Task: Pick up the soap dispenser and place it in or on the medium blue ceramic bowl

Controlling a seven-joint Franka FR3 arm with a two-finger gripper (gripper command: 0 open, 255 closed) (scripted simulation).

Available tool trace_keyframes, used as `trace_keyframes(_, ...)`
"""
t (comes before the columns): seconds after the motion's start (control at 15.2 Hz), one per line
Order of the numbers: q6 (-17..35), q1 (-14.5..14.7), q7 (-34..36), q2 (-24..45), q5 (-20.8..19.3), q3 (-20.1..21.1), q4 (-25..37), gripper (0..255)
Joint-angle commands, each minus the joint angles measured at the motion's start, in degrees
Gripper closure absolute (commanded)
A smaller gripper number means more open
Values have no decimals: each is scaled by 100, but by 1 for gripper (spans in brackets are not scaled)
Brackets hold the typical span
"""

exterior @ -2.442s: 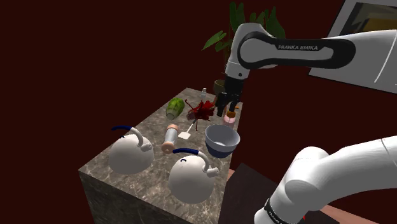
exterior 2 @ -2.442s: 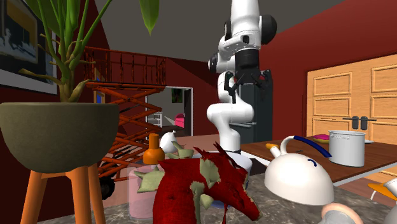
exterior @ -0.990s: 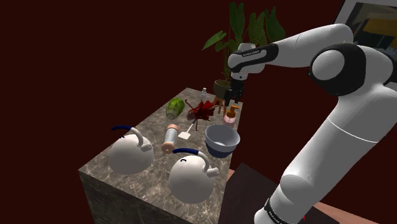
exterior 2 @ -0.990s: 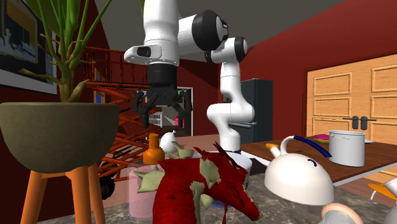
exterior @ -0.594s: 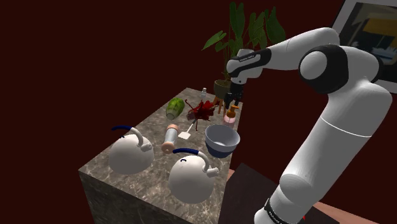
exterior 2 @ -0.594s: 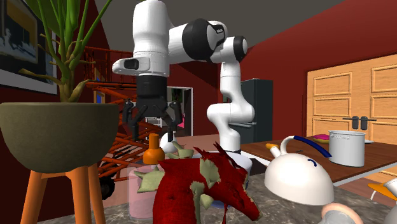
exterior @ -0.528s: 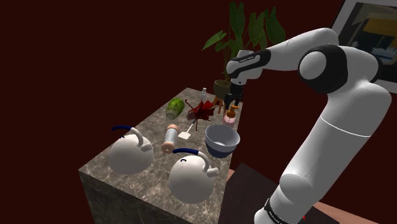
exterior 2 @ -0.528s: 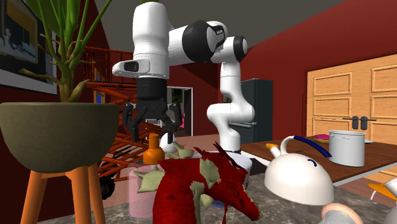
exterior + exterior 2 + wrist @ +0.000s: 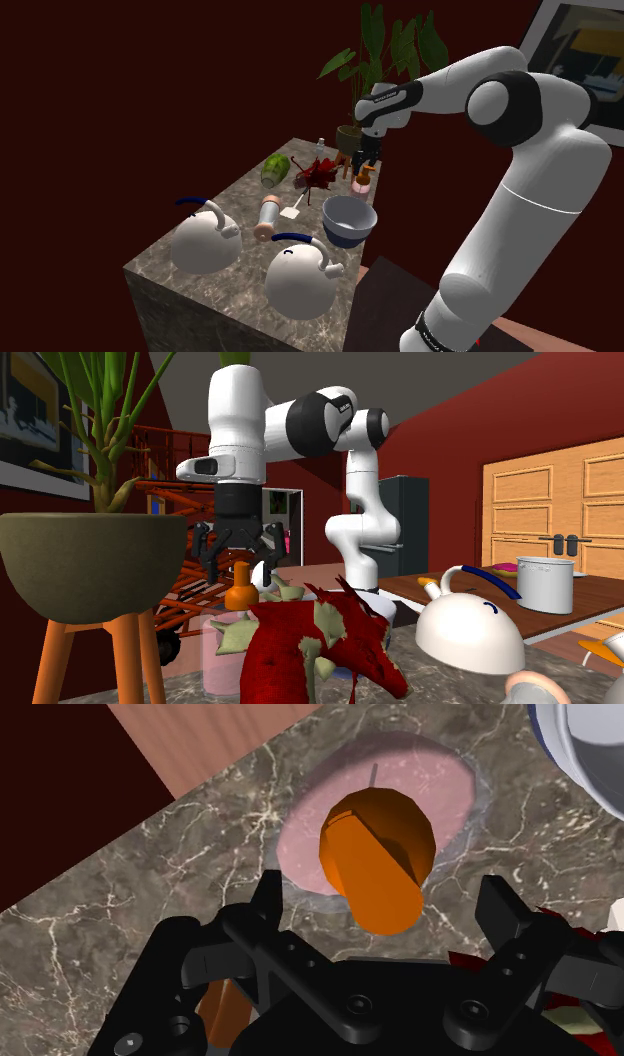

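I see the dispenser [image 9: 378,854] standing upright at the far end of the table [image 9: 243,193], pink body with an orange pump. My pincer [image 9: 240,565] hangs right over it, fingers spread wide to either side of the pump and touching nothing. The bowl [image 9: 346,230] sits near the dispenser but apart from it, on the side toward the arm's stand. A red spiky figure [image 9: 320,642] stands just beside the dispenser. Two white kettles [image 9: 205,245] sit well away from the dispenser, past the bowl.
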Motion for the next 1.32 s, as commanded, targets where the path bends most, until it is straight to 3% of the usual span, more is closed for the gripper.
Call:
trace_keyframes(0.0, 0, 0, 0, 0, 0, 0, 0, 0)
trace_keyframes(0.07, 0, 0, 0, 0, 0, 0, 0, 0)
trace_keyframes(0.13, 0, 0, 0, 0, 0, 0, 0, 255)
trace_keyframes(0.73, 1, 0, 0, 0, 0, 0, -1, 255)
trace_keyframes(1.25, -593, 14, 56, -204, -83, 9, 404, 255)
